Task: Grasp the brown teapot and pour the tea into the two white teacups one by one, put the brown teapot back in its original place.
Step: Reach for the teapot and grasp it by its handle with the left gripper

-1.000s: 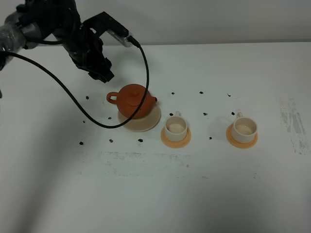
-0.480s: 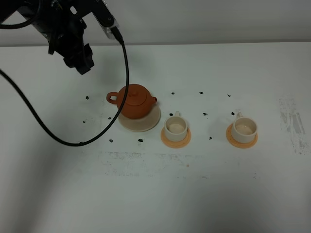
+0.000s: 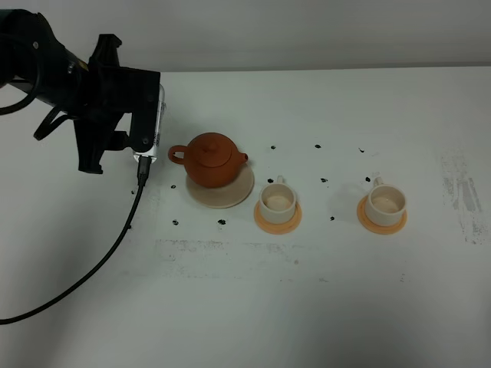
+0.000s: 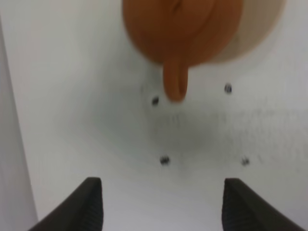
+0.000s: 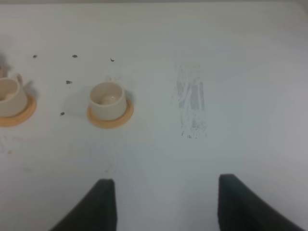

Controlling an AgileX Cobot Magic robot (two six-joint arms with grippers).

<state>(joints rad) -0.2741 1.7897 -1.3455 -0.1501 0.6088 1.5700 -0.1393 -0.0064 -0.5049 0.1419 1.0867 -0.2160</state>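
The brown teapot (image 3: 213,159) sits upright on the pale beige saucer (image 3: 230,198), its loop handle to the left and its spout to the right. Two white teacups (image 3: 277,201) (image 3: 386,202) stand on orange coasters to its right. My left gripper (image 3: 103,107) is open and empty, raised to the left of the teapot. In the left wrist view the gripper (image 4: 166,204) faces the teapot's handle (image 4: 174,84) with a clear gap between. My right gripper (image 5: 168,207) is open and empty. It is out of the exterior view and well back from the right cup (image 5: 108,98).
Small dark specks (image 3: 221,222) dot the white table around the saucer and cups. A black cable (image 3: 115,245) hangs from the left arm across the table's left side. A scuffed grey patch (image 3: 464,199) marks the far right.
The left arm has risen, shifted slightly left and turned. The teapot and cups have not moved.
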